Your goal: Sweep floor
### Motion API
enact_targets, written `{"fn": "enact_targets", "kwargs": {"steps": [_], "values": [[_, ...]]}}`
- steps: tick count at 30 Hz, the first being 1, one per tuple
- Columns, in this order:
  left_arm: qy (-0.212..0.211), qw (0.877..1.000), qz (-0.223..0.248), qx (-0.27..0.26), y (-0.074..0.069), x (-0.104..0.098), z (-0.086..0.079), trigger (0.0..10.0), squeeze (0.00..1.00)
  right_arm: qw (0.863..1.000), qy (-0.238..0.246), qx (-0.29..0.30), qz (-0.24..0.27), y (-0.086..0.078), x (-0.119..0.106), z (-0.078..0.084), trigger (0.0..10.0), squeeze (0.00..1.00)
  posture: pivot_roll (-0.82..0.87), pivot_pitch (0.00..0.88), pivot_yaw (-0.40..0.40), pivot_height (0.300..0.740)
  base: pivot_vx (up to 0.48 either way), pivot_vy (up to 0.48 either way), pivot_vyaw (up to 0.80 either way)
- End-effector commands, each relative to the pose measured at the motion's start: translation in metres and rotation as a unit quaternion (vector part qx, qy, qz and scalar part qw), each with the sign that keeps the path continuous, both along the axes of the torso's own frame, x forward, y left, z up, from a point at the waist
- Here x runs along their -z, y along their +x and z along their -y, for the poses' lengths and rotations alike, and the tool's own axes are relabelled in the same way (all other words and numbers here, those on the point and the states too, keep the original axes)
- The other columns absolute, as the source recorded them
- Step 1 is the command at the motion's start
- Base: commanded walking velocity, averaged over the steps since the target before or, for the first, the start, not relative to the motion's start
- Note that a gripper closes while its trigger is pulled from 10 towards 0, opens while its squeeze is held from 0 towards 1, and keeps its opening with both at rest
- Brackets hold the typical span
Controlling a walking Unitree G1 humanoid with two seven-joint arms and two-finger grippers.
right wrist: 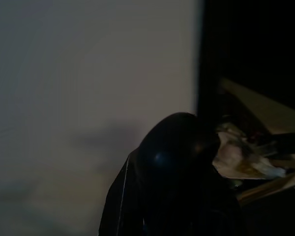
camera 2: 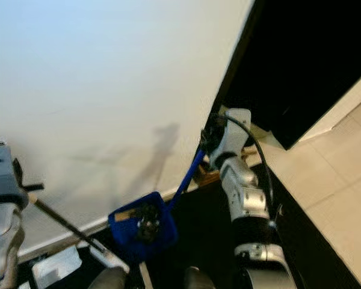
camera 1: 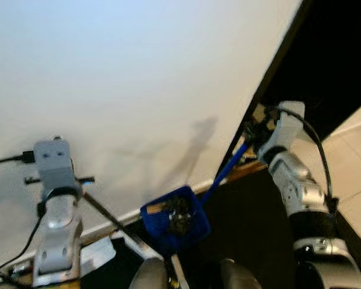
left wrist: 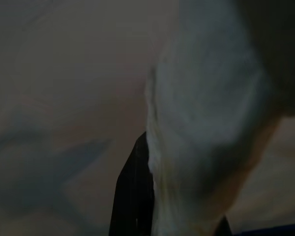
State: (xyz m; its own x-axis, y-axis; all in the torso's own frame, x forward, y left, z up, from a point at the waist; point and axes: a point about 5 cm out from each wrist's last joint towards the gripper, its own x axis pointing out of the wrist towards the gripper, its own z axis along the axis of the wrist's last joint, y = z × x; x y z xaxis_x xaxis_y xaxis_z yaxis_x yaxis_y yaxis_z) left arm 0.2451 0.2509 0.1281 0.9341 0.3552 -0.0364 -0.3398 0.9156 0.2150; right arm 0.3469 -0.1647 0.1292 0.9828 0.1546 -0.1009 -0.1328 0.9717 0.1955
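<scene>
Right gripper (camera 1: 253, 133) clamps the blue dustpan's (camera 1: 175, 220) handle, pan held level beside the white wall (camera 1: 138, 90), likely keeping debris aboard; left gripper's (camera 1: 57, 179) fingers unreadable.

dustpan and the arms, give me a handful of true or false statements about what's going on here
1. The dustpan is blue. True.
2. The dustpan is empty. False: dark debris lies in it.
3. The right gripper is at the top of the dustpan's long blue handle. True.
4. The dustpan lies flat on the pale tiled floor. False: it hangs in front of the white wall, near its base.
5. A thin dark stick runs down from the left arm toward the dustpan. True.
</scene>
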Motion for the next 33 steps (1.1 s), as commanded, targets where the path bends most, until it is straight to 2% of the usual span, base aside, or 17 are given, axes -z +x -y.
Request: {"fn": "enact_targets", "kwargs": {"steps": [1, 20, 33], "values": [[0.001, 1.000, 0.001, -0.004, -0.0024, 0.0000, -0.0024, 10.0, 0.00, 1.000, 0.013, 0.004, 0.014, 0.0008, -0.0055, 0.0012, 10.0, 0.00, 0.18, 0.090, -0.040, 0.740, 0.322, -0.352, 0.00], [-0.001, 1.000, -0.002, -0.006, -0.0030, 0.0010, -0.0021, 10.0, 0.00, 1.000, 0.014, 0.004, 0.009, -0.0003, -0.0024, 0.0014, 10.0, 0.00, 0.18, 0.096, -0.039, 0.740, 0.338, -0.336, 0.00], [-0.001, 1.000, -0.003, -0.007, -0.0029, 0.0013, -0.0022, 10.0, 0.00, 1.000, 0.014, 0.004, 0.008, -0.0007, -0.0018, 0.0014, 10.0, 0.00, 0.18, 0.101, -0.038, 0.740, 0.438, 0.000, 0.00]]}}
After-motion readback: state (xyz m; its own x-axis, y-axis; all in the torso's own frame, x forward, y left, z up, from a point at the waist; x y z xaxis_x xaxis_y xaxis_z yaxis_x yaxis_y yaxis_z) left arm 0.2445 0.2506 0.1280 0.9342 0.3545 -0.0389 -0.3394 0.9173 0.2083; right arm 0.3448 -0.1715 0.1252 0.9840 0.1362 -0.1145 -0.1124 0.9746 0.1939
